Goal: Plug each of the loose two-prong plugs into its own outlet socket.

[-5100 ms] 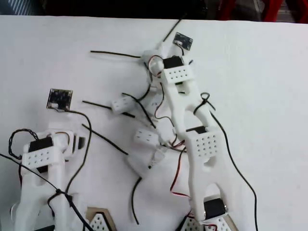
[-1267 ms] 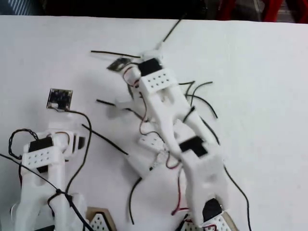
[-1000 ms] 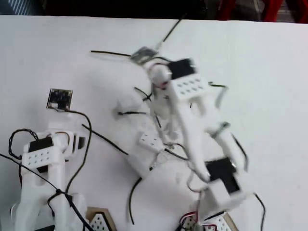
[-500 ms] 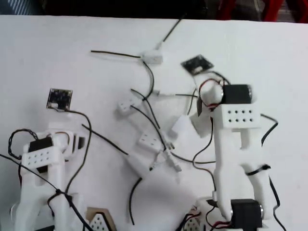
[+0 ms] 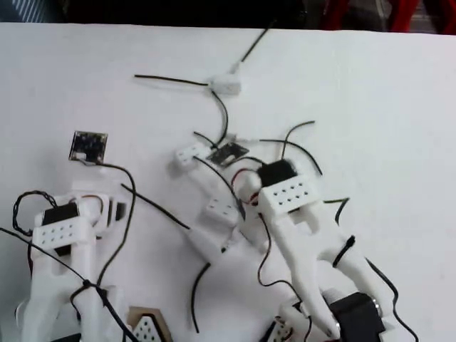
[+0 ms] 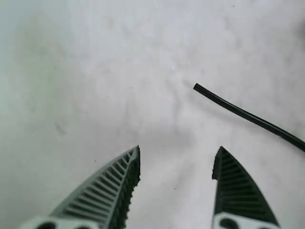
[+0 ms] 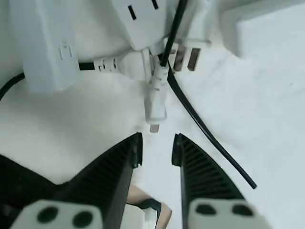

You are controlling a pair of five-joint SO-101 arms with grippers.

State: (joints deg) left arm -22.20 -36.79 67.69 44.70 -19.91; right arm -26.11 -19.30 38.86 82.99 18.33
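White bench (image 5: 399, 107) strewn with black cords (image 5: 157, 206). Right pincer (image 7: 156, 140), jaws narrowly parted and grasping nothing, hangs just short of a small white plug (image 7: 156, 102). This plug lies beside a two-prong plug (image 7: 185, 57) and an outlet socket (image 7: 143, 19). Left pincer (image 6: 176, 157), released wide, hovers over bare bench near a cord end (image 6: 205, 91).

Outlet socket (image 7: 143, 26) and black cable (image 6: 245, 115) both run past the edge
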